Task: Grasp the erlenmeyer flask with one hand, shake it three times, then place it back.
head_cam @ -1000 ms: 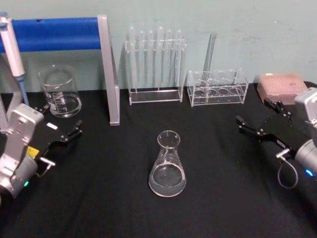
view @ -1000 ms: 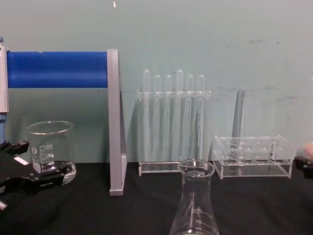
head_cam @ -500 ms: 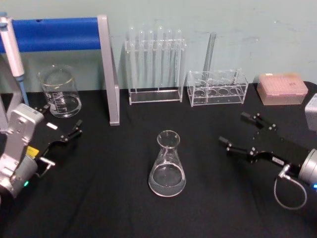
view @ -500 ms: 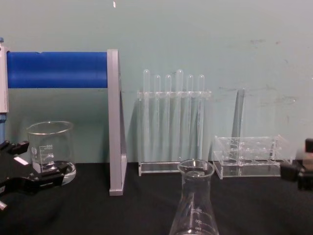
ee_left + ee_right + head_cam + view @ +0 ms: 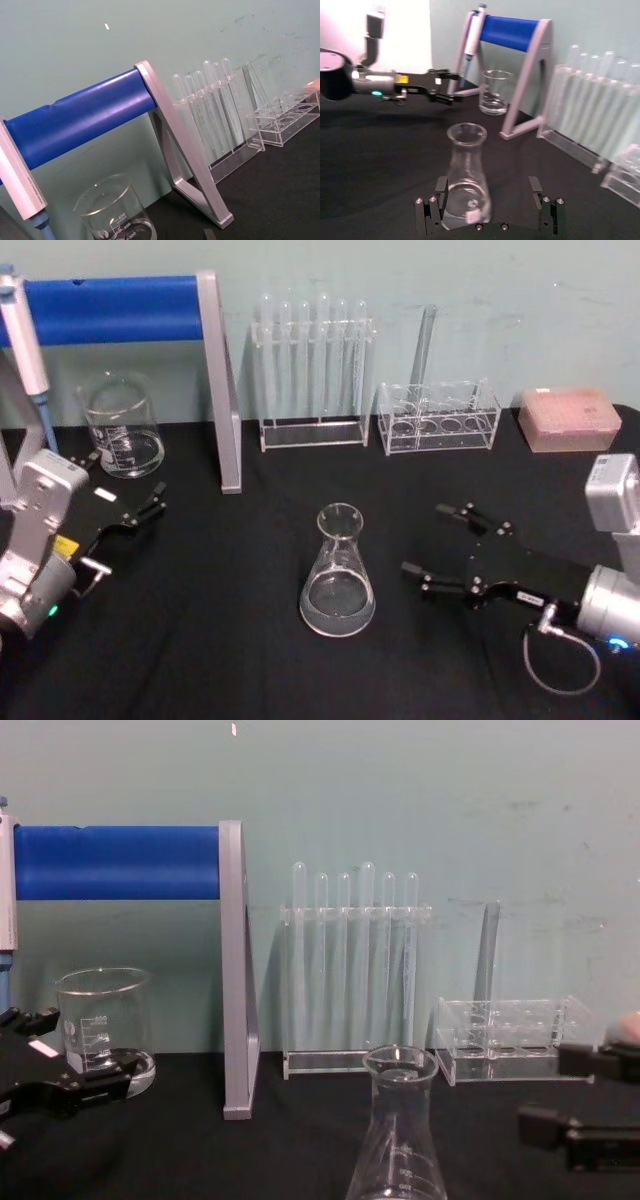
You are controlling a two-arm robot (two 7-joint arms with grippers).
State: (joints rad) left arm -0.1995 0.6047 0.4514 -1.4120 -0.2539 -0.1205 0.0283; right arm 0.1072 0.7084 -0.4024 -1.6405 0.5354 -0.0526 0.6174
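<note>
The erlenmeyer flask [image 5: 338,575] stands upright at the middle of the black table, clear glass with a little liquid at the bottom; it also rises at the chest view's lower edge [image 5: 400,1145]. My right gripper [image 5: 426,540] is open just to the right of it, fingers pointing at the flask without touching. In the right wrist view the flask [image 5: 466,170] stands just beyond the open right gripper [image 5: 487,186], closer to one finger than the other. My left gripper [image 5: 122,482] rests open at the table's left, near the beaker.
A glass beaker [image 5: 122,425] stands at the back left beside a blue-barred pipette stand [image 5: 215,380]. Along the back wall are a test tube rack [image 5: 315,370], a low clear rack [image 5: 438,415] holding one tube, and a pink tip box [image 5: 570,418].
My right gripper has swung in from the right edge toward the flask and turned to face it. The flask and the left arm have not moved.
</note>
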